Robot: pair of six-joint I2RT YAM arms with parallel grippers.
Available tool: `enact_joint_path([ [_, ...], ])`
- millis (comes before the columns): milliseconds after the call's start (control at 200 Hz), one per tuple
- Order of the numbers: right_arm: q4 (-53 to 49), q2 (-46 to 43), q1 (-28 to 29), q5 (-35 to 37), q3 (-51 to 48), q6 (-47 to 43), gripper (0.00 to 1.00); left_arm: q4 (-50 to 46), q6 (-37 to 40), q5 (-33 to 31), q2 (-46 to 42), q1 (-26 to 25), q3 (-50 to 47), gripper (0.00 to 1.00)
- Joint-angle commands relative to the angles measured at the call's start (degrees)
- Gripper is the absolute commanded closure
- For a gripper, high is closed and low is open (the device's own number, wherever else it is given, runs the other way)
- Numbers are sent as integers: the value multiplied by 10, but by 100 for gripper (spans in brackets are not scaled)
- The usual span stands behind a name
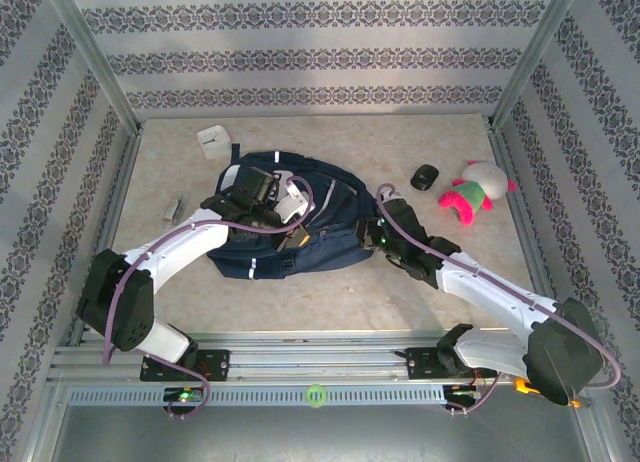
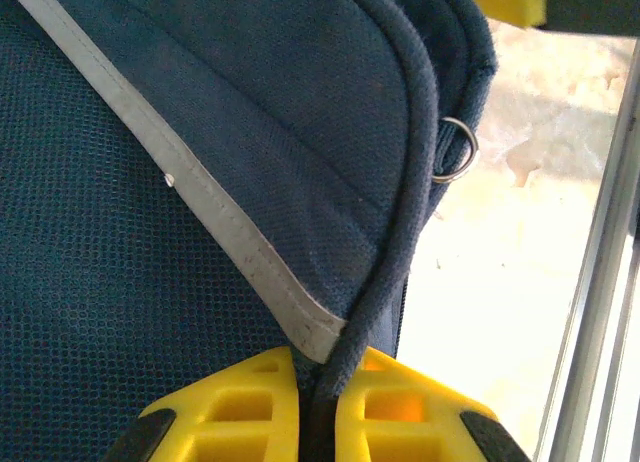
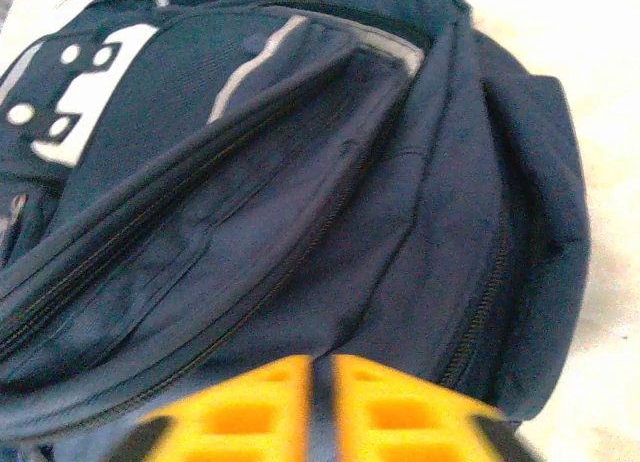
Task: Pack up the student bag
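the one student bag (image 1: pixel 322 248), navy blue, lies flat in the middle of the tabletop (image 1: pixel 340 142), between the two arms. one pale stripe (image 2: pixel 210 197) runs slantwise across its fabric in the left wrist view, with mesh cloth to the left of it. one small metal ring (image 2: pixel 455 150) hangs at the bag's edge. in the right wrist view the bag (image 3: pixel 350 232) shows one white patch (image 3: pixel 75 92) near the top left and several zip lines curving across its front.

the left claw (image 2: pixel 322 382) is clamped on the bag: its two yellow fingers (image 2: pixel 240 407) are pressed together on a thick piped seam that runs down between them. the right claw (image 3: pixel 320 382) sits right against the bag's lower front, its two yellow fingers (image 3: pixel 400 412) close together with a thin dark gap. the view is blurred, so one cannot tell whether it grips cloth or not.

from above, the left arm (image 1: pixel 170 247) reaches over the bag's left half and the right arm (image 1: pixel 480 282) comes in at its right end.

around the bag lie four loose things. one white square item (image 1: pixel 212 140) is just beyond its far left corner. one small grey item (image 1: pixel 172 208) is off to the left. one black mouse (image 1: pixel 424 176) is to the right, and one plush toy (image 1: pixel 475 192) in white, pink and green lies just beside the mouse. one green ring (image 1: pixel 316 393) sits on the rail between the arm bases.
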Motion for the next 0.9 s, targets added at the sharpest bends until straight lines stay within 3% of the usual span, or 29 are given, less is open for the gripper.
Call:
enact_joint_path([
  [0,-6,-28,42,-33,-3,-28,68,-14,-53,42,-6,2,6,98],
  [90,-2,-39,95,5,4,-25,61,9,-97,82,-5,2,-1,100],
  [260,10,-11,151,49,20,0,59,26,-159,117,-4,1,-12,100],
  [729,28,114,168,111,99,-21,59,-8,-213,148,25,1,10,100],
  [809,27,127,162,134,107,-22,63,-9,-210,155,27,2,11,100],
  [894,1,134,153,160,118,-16,74,-18,-203,154,28,1,15,100],
])
